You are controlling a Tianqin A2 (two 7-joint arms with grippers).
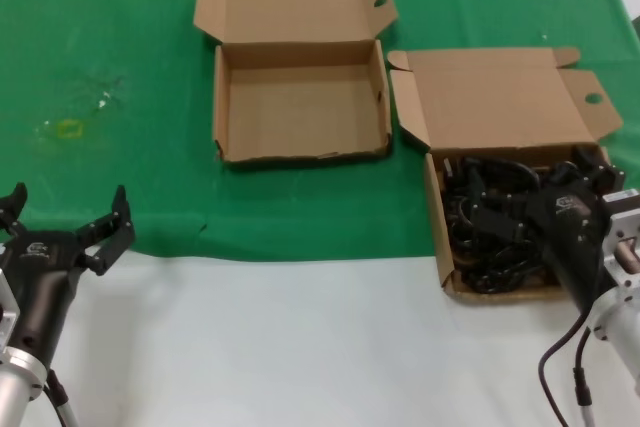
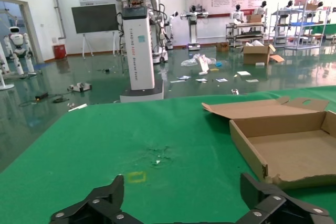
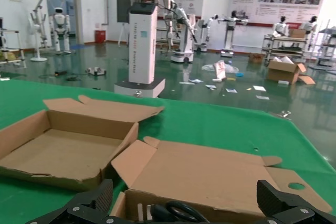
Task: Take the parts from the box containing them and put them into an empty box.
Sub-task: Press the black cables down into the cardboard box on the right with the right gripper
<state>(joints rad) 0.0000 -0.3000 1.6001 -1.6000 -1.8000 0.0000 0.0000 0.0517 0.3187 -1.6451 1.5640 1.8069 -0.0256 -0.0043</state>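
Green cloth [image 1: 120, 47] over white table [image 1: 300, 347]; glossy hall floor [image 2: 79, 108] beyond. Left gripper [image 1: 68, 227] fingers spread, right gripper [image 3: 184, 208] likewise.

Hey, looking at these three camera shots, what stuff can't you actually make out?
- How many black power cords lie in the brown cardboard carton with the tall lid: head view, tangled and partly under the right gripper.
- Whether that gripper touches a cord: its jaws' tips sink into the pile.
- Right wrist view: the bottom edge cuts off most of the tray.
- Left gripper: parked, open.
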